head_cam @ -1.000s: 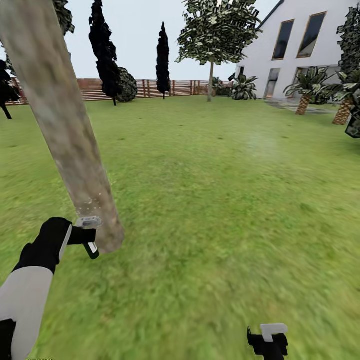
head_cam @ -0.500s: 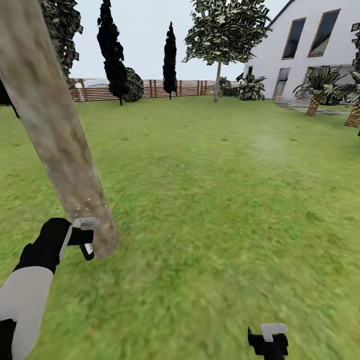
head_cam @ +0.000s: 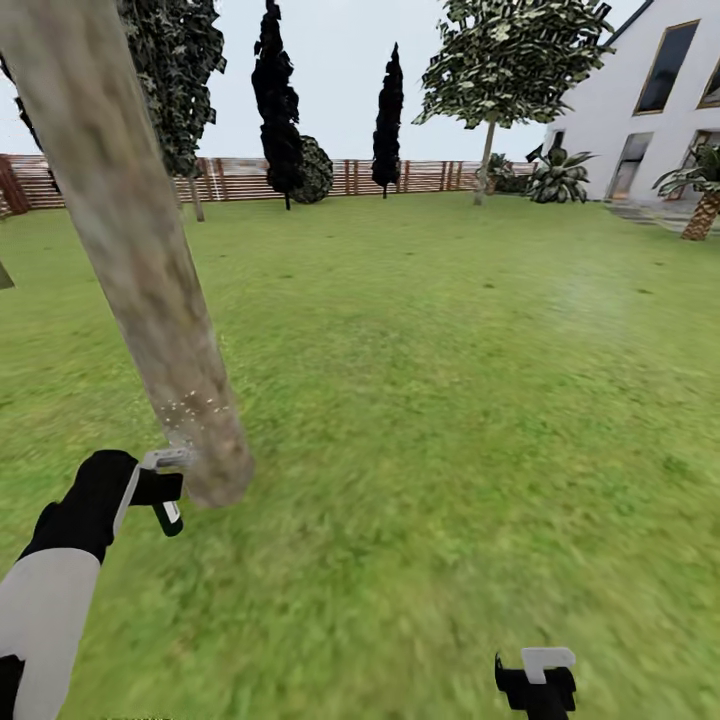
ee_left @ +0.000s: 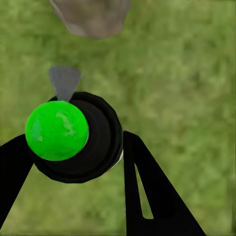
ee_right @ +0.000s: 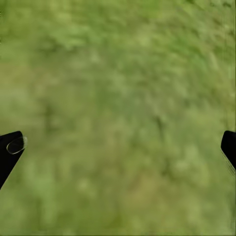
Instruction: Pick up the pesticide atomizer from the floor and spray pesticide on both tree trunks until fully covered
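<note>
**Spraying low on the near trunk**

From my head camera, my left jaws (head_cam: pixel 168 487) sit just beside the foot of the tree trunk (head_cam: pixel 150 290), so the nozzle works at close range. A scatter of white pesticide (head_cam: pixel 195 408) specks lies on the bark just above them. My right jaws (head_cam: pixel 537 680) hang low over the grass (head_cam: pixel 450 400), well apart from the trunk, out of the spray's way. A second tree (head_cam: pixel 490 130) stands far off near the fence (head_cam: pixel 420 176); I judge that one comes after.

Along my left wrist, the jaws are clamped on the pesticide atomizer (ee_left: pixel 76 137), a round black body with a bright green top here. Its grey spout aims at the trunk base (ee_left: pixel 91 17), which is why I hold it level.

Along my right wrist, the fingertips (ee_right: pixel 11 150) stand wide apart with nothing but lawn between them.
</note>
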Robot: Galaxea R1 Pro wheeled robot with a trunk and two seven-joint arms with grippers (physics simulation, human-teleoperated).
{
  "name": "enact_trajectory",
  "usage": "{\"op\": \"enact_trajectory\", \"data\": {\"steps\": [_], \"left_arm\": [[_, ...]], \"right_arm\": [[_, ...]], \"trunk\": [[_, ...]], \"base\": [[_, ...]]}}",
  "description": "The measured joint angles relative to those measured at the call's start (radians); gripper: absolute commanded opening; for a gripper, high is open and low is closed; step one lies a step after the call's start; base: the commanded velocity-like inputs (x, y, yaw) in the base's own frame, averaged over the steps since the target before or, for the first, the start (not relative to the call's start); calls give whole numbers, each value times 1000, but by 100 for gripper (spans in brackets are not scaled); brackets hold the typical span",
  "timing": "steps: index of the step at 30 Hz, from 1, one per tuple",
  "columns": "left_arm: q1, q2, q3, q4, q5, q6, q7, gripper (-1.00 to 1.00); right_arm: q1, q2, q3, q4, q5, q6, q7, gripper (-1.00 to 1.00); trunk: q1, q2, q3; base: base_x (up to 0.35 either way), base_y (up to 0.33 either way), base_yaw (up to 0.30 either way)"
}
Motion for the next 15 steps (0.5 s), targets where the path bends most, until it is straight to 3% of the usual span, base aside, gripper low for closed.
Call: {"op": "enact_trajectory", "data": {"steps": [10, 13, 15], "left_arm": [[0, -1, 0, 0, -2, 0, 0, -100], [2, 1, 0, 1, -2, 0, 0, -100], [36, 4, 2, 2, -6, -2, 6, -100]], "right_arm": [[0, 0, 0, 0, 0, 0, 1, 100], [0, 0, 0, 0, 0, 0, 1, 100], [0, 0, 0, 0, 0, 0, 1, 100]], "trunk": [[0, 0, 0], [0, 0, 0], [0, 0, 0]], "base": [[144, -270, 25], [148, -269, 192], [157, -181, 267]]}}
